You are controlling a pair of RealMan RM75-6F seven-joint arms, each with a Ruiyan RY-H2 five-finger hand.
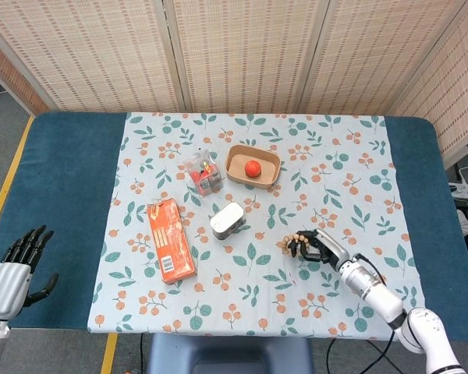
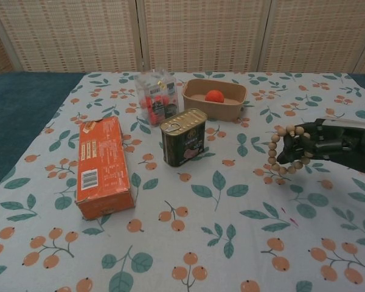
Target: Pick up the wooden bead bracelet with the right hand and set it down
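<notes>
The wooden bead bracelet point(image 2: 284, 151) is a loop of pale round beads, held upright a little above the floral cloth by my right hand point(image 2: 319, 144). The hand's dark fingers curl through the loop and grip it. From the head camera the bracelet point(image 1: 290, 244) shows at the tip of my right hand point(image 1: 318, 247), right of the cloth's middle. My left hand point(image 1: 17, 269) hangs at the table's near left edge, fingers apart and holding nothing.
An orange carton point(image 2: 101, 166) lies at the left of the cloth. A tin can point(image 2: 184, 136) stands at the middle, with a clear snack packet point(image 2: 156, 97) and a beige tray point(image 2: 233, 108) holding a red ball point(image 2: 215, 95) behind it.
</notes>
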